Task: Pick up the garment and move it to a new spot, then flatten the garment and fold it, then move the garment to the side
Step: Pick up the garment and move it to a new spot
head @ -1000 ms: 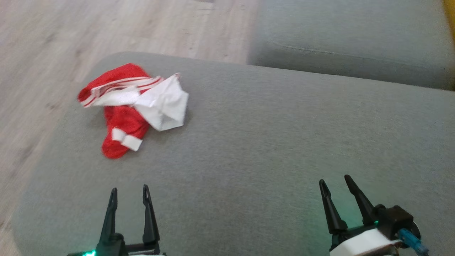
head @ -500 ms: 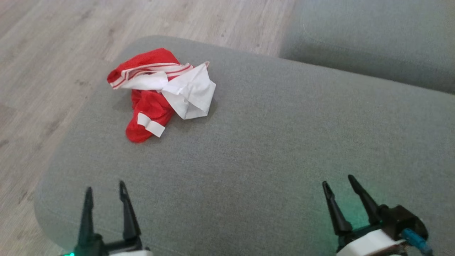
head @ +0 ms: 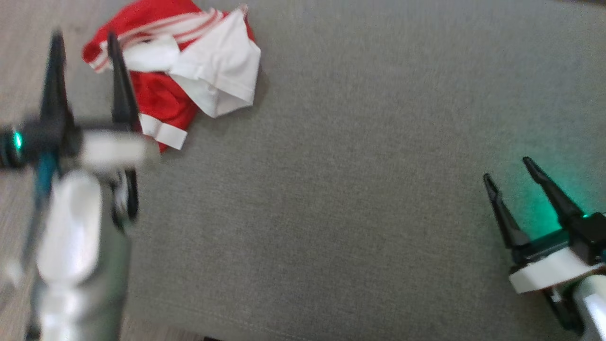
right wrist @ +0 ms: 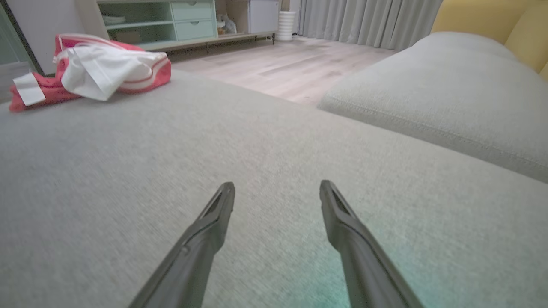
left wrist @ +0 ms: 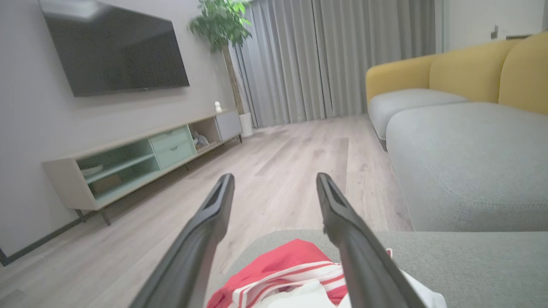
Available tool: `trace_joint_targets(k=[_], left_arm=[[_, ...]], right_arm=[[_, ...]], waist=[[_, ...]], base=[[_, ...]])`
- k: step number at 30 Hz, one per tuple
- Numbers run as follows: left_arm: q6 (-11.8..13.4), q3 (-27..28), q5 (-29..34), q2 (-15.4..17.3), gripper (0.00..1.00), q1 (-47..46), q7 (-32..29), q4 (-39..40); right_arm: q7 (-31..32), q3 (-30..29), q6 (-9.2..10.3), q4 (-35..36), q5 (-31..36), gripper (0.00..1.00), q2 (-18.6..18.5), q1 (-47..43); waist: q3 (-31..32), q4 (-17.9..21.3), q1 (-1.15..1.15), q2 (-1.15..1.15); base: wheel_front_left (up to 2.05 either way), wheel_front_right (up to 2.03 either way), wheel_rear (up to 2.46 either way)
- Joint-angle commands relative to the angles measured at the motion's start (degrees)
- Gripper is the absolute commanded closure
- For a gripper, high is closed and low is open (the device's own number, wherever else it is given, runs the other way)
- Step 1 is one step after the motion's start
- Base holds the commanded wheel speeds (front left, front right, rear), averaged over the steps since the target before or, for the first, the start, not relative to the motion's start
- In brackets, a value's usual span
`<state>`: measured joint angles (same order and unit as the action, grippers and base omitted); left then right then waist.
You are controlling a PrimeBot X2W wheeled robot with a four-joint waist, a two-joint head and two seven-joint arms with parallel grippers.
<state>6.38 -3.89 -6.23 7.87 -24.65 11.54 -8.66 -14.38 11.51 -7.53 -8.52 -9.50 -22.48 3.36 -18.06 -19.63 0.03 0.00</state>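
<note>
My left pincer (head: 84, 40) stands with its fingers wide apart and nothing between them. The garment (head: 199, 76) lies just beyond and below its tips on the grey sofa seat (head: 355, 189), a little toward my right finger. My right pincer (head: 507, 169) is equally agape and empty, well apart from the cloth, which sits far off to its left.

I judge the garment light, limp and thin. It will sag and trail from whatever point I lift, and a shallow pinch may slip off the smooth weave. It is a crumpled heap: red body, a white flap (head: 222, 90) folded over the top, and a red-and-white striped band (head: 184, 26) along the far side. The band looks like a doubled, firmer edge, so I would bite there, or on a raised ridge of red, rather than on the loose flap, which would likely peel away alone.

Much is unclear. The head view cuts off the heap's far edge, and my own blurred finger and forearm cover its left side. From my left wrist I see little more than a strip of red and stripes between my fingers (left wrist: 214, 214). I cannot tell what kind of garment it is, or where its hems and openings lie.
</note>
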Motion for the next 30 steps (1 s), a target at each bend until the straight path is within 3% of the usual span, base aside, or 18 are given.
trace_joint_targets(k=[1,7,12,16,17,24,30], left_arm=[[-0.7,1.7,-0.1,2.7,0.00,-6.4,-3.0,-1.6],[-3.7,2.4,-4.2,3.4,0.00,-23.8,-14.9,-20.1],[-1.5,3.8,-5.5,4.9,0.00,-31.3,-24.0,-38.8],[-1.0,4.5,-6.5,5.6,0.00,-33.8,-24.7,-47.6],[-1.7,4.2,-6.6,5.6,1.00,-34.6,-23.1,-49.3],[-2.9,2.1,-4.2,8.9,1.00,-38.2,-11.8,-49.6],[-6.4,-1.1,-1.8,11.8,1.00,-42.0,-7.5,-44.9]], right_arm=[[-0.6,0.8,0.04,2.0,0.4,0.00,-2.5,-0.1],[-0.6,-0.3,0.04,3.9,-0.1,0.00,-7.2,1.0],[-0.6,0.2,0.04,5.5,-0.6,0.00,-9.9,2.1],[-0.6,0.1,0.04,6.3,-0.7,0.00,-10.5,2.8],[-0.6,-0.3,0.04,6.4,-0.6,0.00,-10.4,2.8],[-0.6,0.4,0.04,5.8,-0.5,0.00,-6.7,3.9],[-0.6,3.8,0.04,3.4,-0.6,0.00,0.5,5.5]], waist=[[-6.1,0.8,-0.03,0.00],[-10.5,1.6,-0.03,0.00],[-13.6,3.4,-0.03,0.00],[-15.7,4.4,-0.03,0.00],[-16.0,4.5,-0.03,0.00],[-11.5,5.9,-0.03,0.00],[-1.4,10.9,-0.03,0.00]], base=[[0.00,0.00,0.00],[0.00,0.00,0.00],[0.00,0.00,0.00],[0.00,0.00,0.00],[0.00,0.00,0.00],[0.00,0.00,0.00],[0.00,0.00,0.00]])
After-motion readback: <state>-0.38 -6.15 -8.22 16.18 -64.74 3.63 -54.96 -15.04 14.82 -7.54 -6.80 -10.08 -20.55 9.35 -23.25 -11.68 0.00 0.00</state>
